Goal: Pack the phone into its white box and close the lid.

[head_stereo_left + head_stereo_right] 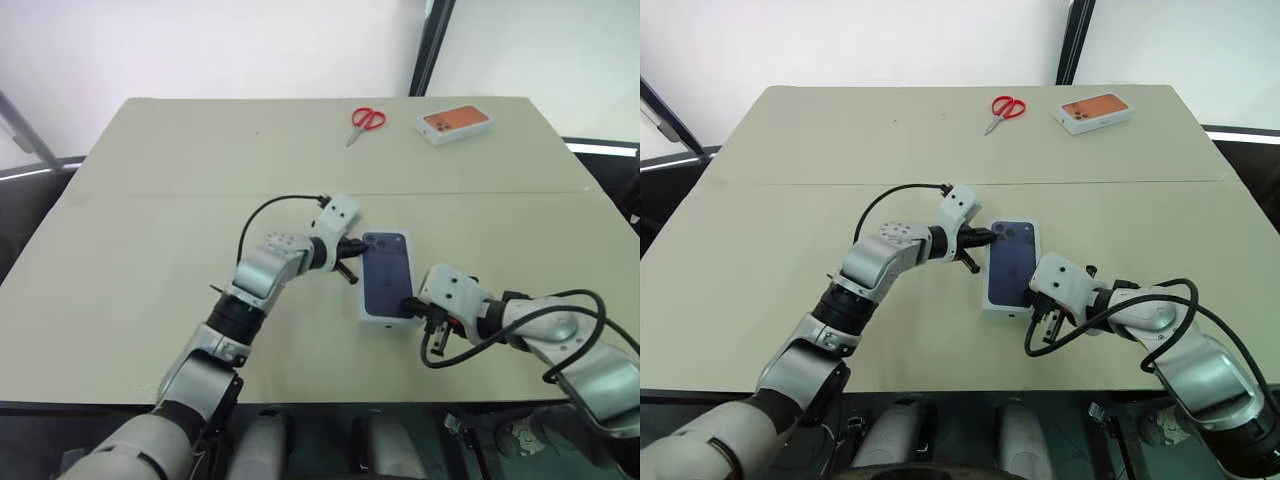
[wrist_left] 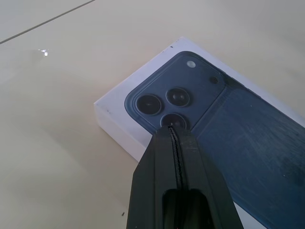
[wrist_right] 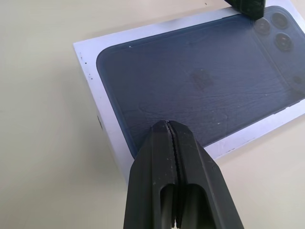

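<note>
The lid (image 1: 386, 278), printed face up, sits closed over the white box near the middle of the counter (image 1: 150, 250), nearer its front edge. The left gripper (image 2: 175, 132), clenched with nothing held, has its tip over the printed camera end; the right gripper (image 3: 167, 125), likewise clenched and empty, is over the opposite end. Red-handled scissors (image 1: 365, 122) and an orange-topped box (image 1: 454, 124) lie near the counter's far edge, toward its far right corner.

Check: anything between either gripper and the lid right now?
Nothing visible. The lid sits printed face up on the table. The shut left gripper is over its camera end, the shut right gripper over the opposite end. Scissors and the orange-topped box lie far off.
</note>
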